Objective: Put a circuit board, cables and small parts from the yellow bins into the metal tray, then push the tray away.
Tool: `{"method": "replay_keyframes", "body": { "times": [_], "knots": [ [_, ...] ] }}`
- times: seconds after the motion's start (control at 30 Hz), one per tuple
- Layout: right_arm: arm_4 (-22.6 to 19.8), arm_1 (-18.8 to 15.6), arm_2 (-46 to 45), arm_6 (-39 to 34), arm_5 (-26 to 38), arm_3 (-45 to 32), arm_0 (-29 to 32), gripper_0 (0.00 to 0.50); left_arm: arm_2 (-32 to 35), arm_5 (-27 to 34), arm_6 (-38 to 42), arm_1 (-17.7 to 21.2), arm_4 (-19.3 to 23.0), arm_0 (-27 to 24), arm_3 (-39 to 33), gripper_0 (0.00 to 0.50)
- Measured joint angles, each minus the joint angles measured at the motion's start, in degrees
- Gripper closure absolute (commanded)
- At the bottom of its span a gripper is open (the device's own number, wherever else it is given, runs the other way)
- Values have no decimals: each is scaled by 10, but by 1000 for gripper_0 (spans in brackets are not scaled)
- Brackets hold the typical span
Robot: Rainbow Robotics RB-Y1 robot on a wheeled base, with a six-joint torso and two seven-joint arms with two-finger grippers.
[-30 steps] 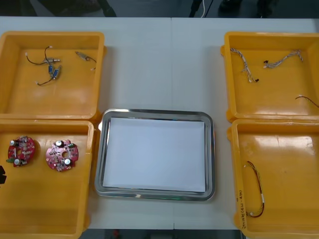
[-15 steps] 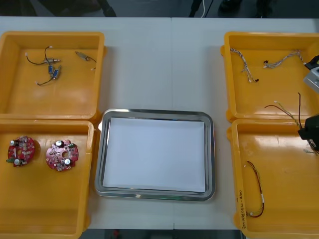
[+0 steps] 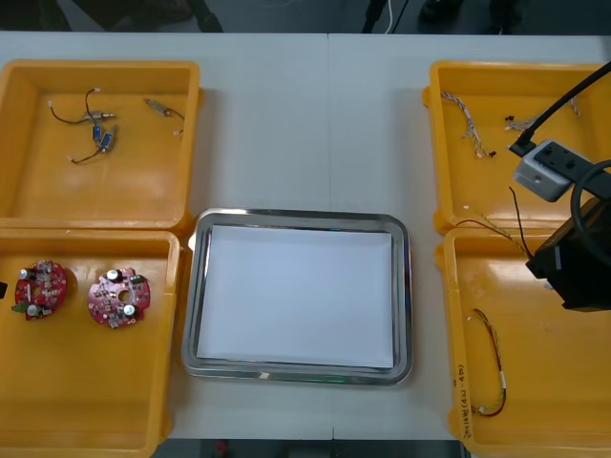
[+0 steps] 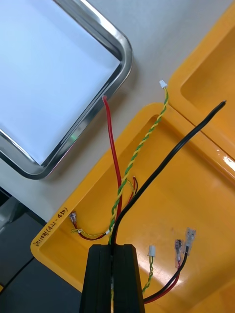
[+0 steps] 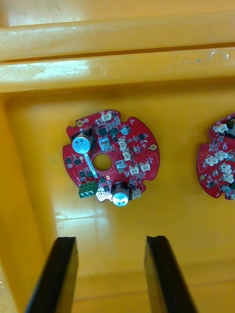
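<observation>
A bundle of cables, black, red and yellow-green, is being gripped by the right gripper, whose fingers are closed tight on it. This gripper is being held over the near-right yellow bin, at three o'clock from the metal tray. The loose strands are being trailed toward ten o'clock, across the bin's rim. Another cable is lying on that bin's floor. At nine o'clock from the tray, the left gripper is being held above the near-left yellow bin, fingers spread apart and gripping nothing. A round red circuit board is lying just beyond its fingertips, with a second board beside it.
</observation>
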Motion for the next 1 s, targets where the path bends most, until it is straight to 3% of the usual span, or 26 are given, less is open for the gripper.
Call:
{"method": "replay_keyframes", "body": {
  "times": [0.3, 0.5, 1.0],
  "knots": [
    [38, -2, 119, 1, -2, -3, -64, 500, -1, -3, 0, 0, -3, 0, 1, 0],
    [58, -2, 177, 1, -18, -3, -100, 500, -16, -47, 2, 0, -3, 0, 24, 0],
    [64, -1, 208, 3, -18, 5, -143, 500, -75, -105, 2, 0, -4, 0, 67, 0]
  ]
}}
